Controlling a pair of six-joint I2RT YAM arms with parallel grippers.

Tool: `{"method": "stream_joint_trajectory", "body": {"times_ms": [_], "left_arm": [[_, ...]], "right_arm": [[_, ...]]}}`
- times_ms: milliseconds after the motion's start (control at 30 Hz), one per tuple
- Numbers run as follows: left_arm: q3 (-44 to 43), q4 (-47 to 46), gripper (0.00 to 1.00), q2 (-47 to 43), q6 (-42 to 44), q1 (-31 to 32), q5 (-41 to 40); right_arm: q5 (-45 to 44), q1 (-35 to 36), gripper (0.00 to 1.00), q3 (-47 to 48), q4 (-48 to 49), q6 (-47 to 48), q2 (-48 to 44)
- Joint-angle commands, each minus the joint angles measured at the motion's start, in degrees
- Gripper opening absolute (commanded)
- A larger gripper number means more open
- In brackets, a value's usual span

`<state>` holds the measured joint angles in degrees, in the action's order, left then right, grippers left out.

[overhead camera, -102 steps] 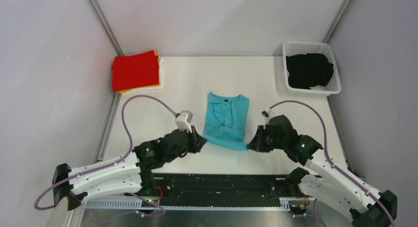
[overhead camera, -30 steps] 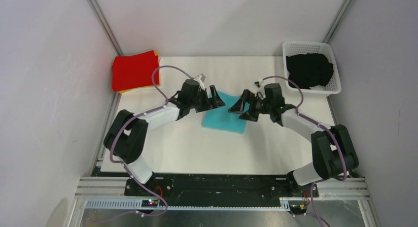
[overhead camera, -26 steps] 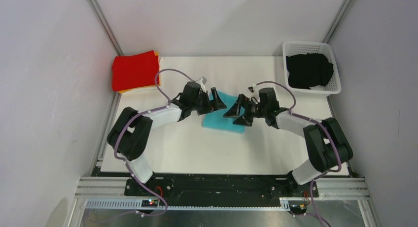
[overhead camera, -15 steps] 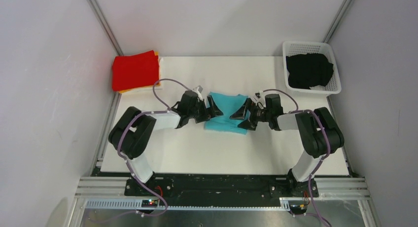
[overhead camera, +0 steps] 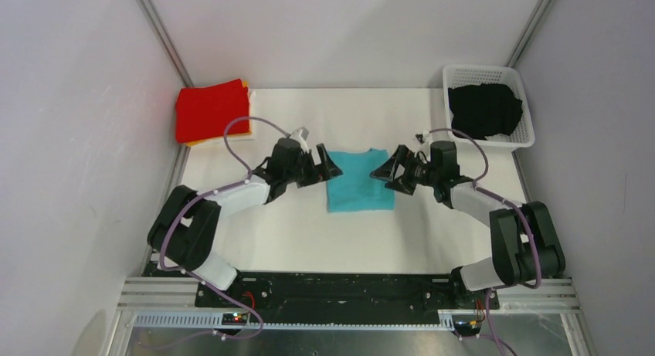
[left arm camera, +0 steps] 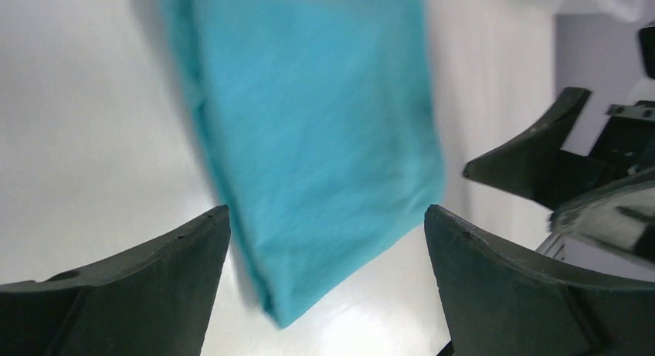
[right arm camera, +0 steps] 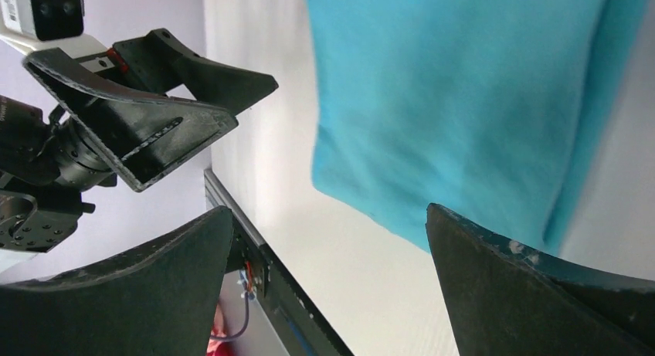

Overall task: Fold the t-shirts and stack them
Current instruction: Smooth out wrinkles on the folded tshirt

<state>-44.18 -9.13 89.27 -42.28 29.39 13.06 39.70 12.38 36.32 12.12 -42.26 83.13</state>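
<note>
A turquoise t-shirt (overhead camera: 359, 182) lies folded into a flat, roughly square packet at mid-table. My left gripper (overhead camera: 323, 164) is open just off its left edge, fingers pointing at it, holding nothing. My right gripper (overhead camera: 386, 173) is open at its right edge, also empty. In the left wrist view the shirt (left arm camera: 317, 124) lies beyond the spread jaws of the left gripper (left arm camera: 326, 213). In the right wrist view the shirt (right arm camera: 456, 93) lies ahead of the right gripper (right arm camera: 328, 209). A red folded t-shirt (overhead camera: 212, 110) tops a stack at the back left.
A white lattice basket (overhead camera: 483, 70) at the back right holds crumpled black t-shirts (overhead camera: 484, 109). Orange and white fabric edges (overhead camera: 249, 101) show under the red shirt. Grey walls close in left and right. Each wrist view shows the opposite gripper (left arm camera: 541, 171) (right arm camera: 147, 101).
The near hem was carried from the front up over the shirt, halving it. In the last second both grippers drew apart sideways off the shirt, which settled flat.
</note>
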Motion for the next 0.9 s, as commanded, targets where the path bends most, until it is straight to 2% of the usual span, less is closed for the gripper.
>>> {"method": "stream_joint_trajectory", "body": {"times_ms": [0, 100, 233, 333, 633, 733, 867], "left_arm": [[-10.07, -0.36, 1.00, -0.41, 3.52, -0.61, 0.69], [-17.30, 0.29, 1.00, 6.38, 3.56, -1.24, 1.92], [-25.45, 2.07, 1.00, 15.36, 3.04, -2.38, 5.19], [-27.67, 2.66, 1.00, 20.75, 2.65, -2.82, 6.82], [-31.93, 5.84, 1.00, 29.12, 2.77, -5.38, 5.09], [-33.32, 8.27, 1.00, 29.96, 3.71, -5.64, 5.48], [-34.39, 10.35, 1.00, 27.05, 5.21, -5.61, 4.83]], "right_arm": [[-3.69, 0.83, 0.99, 7.87, -1.47, 2.03, -0.57], [-4.94, 0.93, 0.99, 13.12, -0.96, 2.04, 4.33], [-4.20, 0.59, 0.99, 21.18, 3.34, -0.21, 15.71], [-2.80, 0.00, 0.99, 23.96, 5.95, -3.02, 21.62], [-3.85, -1.99, 0.99, 29.05, 11.85, -5.34, 36.66], [-3.43, -2.36, 0.99, 29.33, 11.31, -5.07, 37.12], [-3.82, -3.36, 0.99, 29.41, 8.16, -2.42, 30.48]]}}
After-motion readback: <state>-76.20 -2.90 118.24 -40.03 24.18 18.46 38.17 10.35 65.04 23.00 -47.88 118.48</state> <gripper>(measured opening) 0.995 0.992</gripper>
